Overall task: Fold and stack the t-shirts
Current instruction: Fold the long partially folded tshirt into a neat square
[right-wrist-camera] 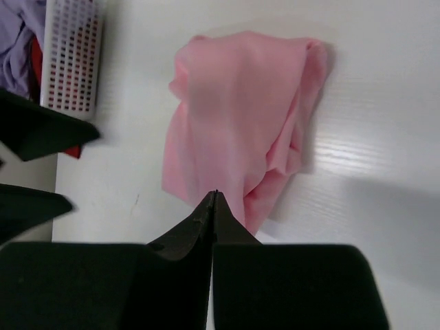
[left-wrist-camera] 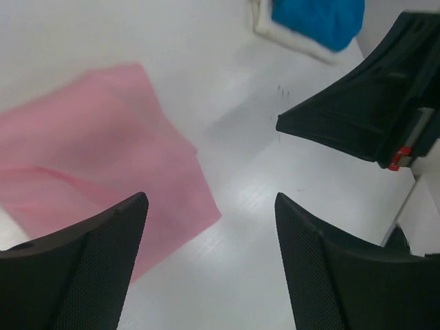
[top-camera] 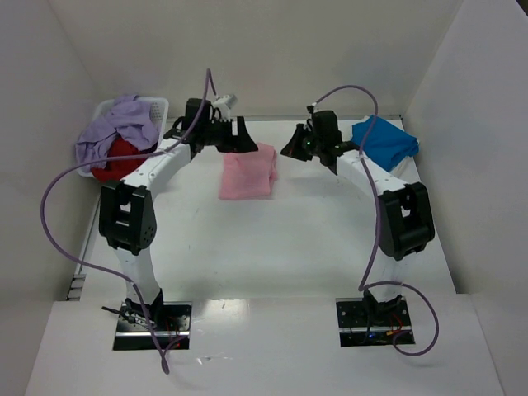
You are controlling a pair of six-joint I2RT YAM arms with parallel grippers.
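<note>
Folding of the pink t-shirt [top-camera: 247, 173] looks done, mid-table near the far edge. Left gripper [left-wrist-camera: 210, 206] stands wide, empty; right gripper [right-wrist-camera: 214, 196] closed, empty. Next, probably working over it with both grippers, where it lies.

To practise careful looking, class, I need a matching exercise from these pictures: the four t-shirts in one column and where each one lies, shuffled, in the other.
Column one
1. pink t-shirt
2. blue t-shirt
3. lavender t-shirt
4. red t-shirt

Column two
A. in the white basket, partly under another shirt
B. at the far right of the table
C. in the middle of the table
D. on top in the basket, spilling over its rim

Pairs: 1-C, 2-B, 3-D, 4-A
</note>
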